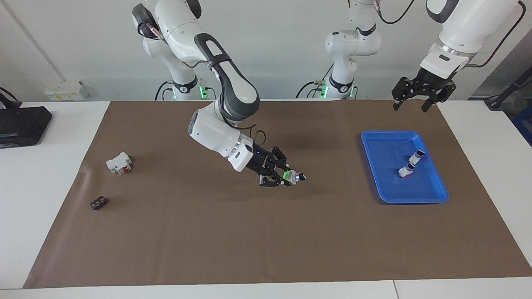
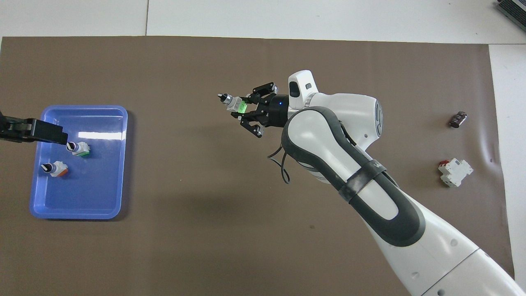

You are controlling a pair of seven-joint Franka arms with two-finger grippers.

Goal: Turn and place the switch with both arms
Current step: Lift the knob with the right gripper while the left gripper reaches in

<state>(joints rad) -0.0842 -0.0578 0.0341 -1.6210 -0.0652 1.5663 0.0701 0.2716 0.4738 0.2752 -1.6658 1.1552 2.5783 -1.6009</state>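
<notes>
Green-faced switch (image 1: 294,177) is clamped in my right gripper (image 1: 279,173), held up over the middle of the brown mat (image 1: 208,241). Fingers pinch it at the green end; black knob end sticks out past the fingertips, pointing toward the left arm's end of the table. Switch slants, knob end tipped down, clear of the mat, shadow under it. My right arm (image 1: 220,104) reaches in from its base, wrist bent low, gripper slanted down.

My left gripper (image 1: 419,97) waits up in the air w/ fingers spread apart, nothing in them. In the facing view it hangs above the mat edge, at the robots' side of the blue tray (image 1: 374,166); in the overhead view only its dark tip shows, over the tray's rim.

Blue tray sits on the mat toward the left arm's end. In it lie two more small switch blocks, just beside each other: one w/ a green face (image 2: 79,149), one w/ an orange-red face (image 2: 55,169), both w/ black knobs.

Toward the right arm's end of the mat: white block w/ red tab (image 1: 119,162), and a small dark flat piece (image 1: 98,203) farther from the robots than that block, the two apart. Black device (image 1: 20,124) rests on the white table off the mat at that same end.
</notes>
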